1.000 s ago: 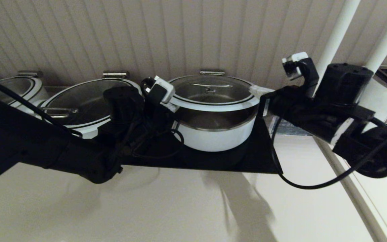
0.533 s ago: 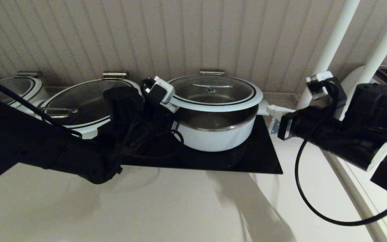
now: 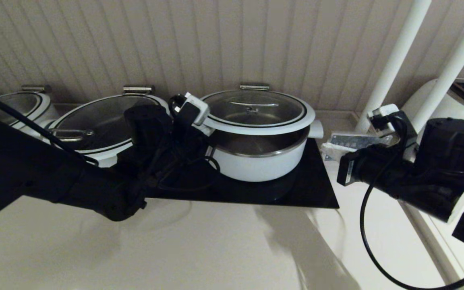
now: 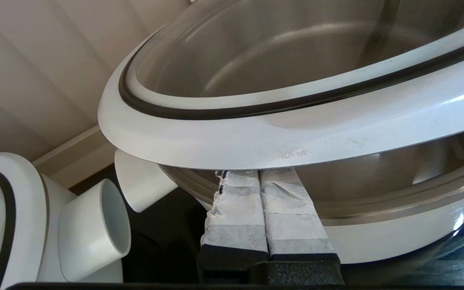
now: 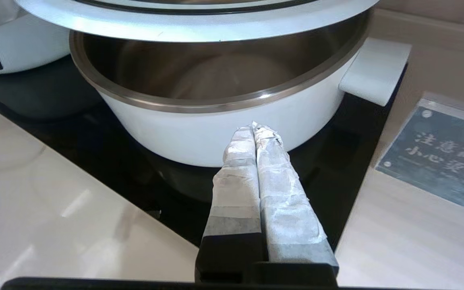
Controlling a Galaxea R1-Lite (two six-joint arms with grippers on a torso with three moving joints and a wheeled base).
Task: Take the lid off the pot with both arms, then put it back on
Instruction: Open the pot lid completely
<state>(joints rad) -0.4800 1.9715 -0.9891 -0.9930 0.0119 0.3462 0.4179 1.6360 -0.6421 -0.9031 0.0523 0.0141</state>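
Note:
The round glass lid (image 3: 256, 108) with its white rim is raised above the deep white pot (image 3: 256, 165), and a gap shows the steel inner wall. My left gripper (image 3: 207, 129) is shut. Its taped fingertips sit under the lid's left rim, touching it from below, as the left wrist view shows for the gripper (image 4: 260, 173) and the lid (image 4: 296, 133). My right gripper (image 3: 329, 153) is shut and empty. It is to the right of the pot and apart from the lid. In the right wrist view the right gripper (image 5: 254, 127) points at the pot's outer wall (image 5: 167, 133), below the lid (image 5: 175, 24).
The pot stands on a black cooktop (image 3: 304, 189). Two wider oval pots with glass lids (image 3: 95, 121) (image 3: 18, 102) stand to the left. A sign plaque (image 3: 357, 141) lies right of the pot. White posts (image 3: 393, 60) and a white appliance (image 3: 457, 100) are at the far right.
My right arm has pulled back to the right and lower, away from the lid's right edge. The left gripper and the raised lid have stayed in place.

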